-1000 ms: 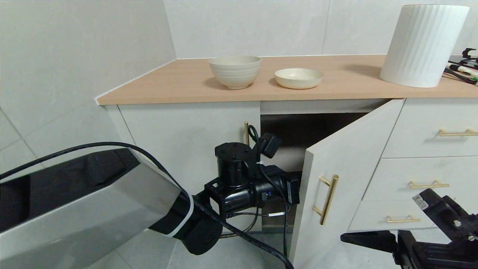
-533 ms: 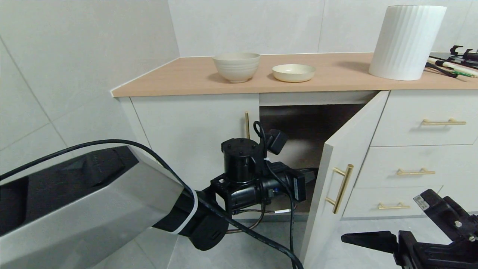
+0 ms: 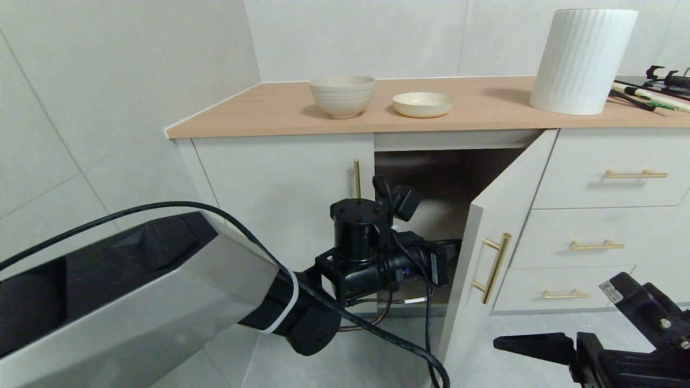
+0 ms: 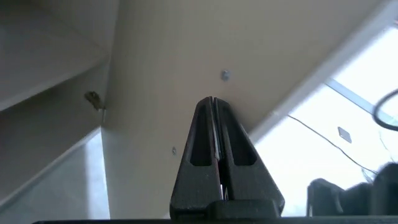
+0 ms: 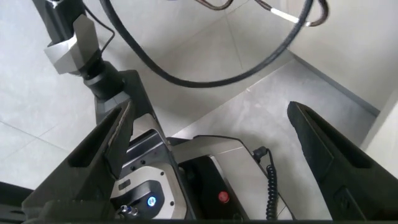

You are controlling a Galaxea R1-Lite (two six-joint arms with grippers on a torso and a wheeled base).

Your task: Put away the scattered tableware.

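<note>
Tableware sits on the wooden surface (image 3: 259,116): a ribbed cream bowl (image 3: 342,96) and, just beside it on its right, a shallow cream dish (image 3: 423,104), the two apart and both upright. Farther right on the same surface stands a tall white ribbed cylinder (image 3: 582,59), with a few pens and dark tools (image 3: 652,89) lying at the far right edge.

Below the dish, the cabinet door (image 3: 501,215) is swung open, its gold handle (image 3: 493,267) facing out, and the dark cabinet interior (image 3: 431,178) shows behind it. A bank of drawers (image 3: 609,172) with gold pulls is to the right.

The left arm is low, well under the surface, with its wrist at the mouth of the open cabinet. The left tool (image 4: 212,102) has its fingers pressed together with nothing between them, pointing at a pale panel with small screws.

The right tool (image 5: 208,112) is low over the tiled floor in front of the drawers, its fingers spread wide and empty.
</note>
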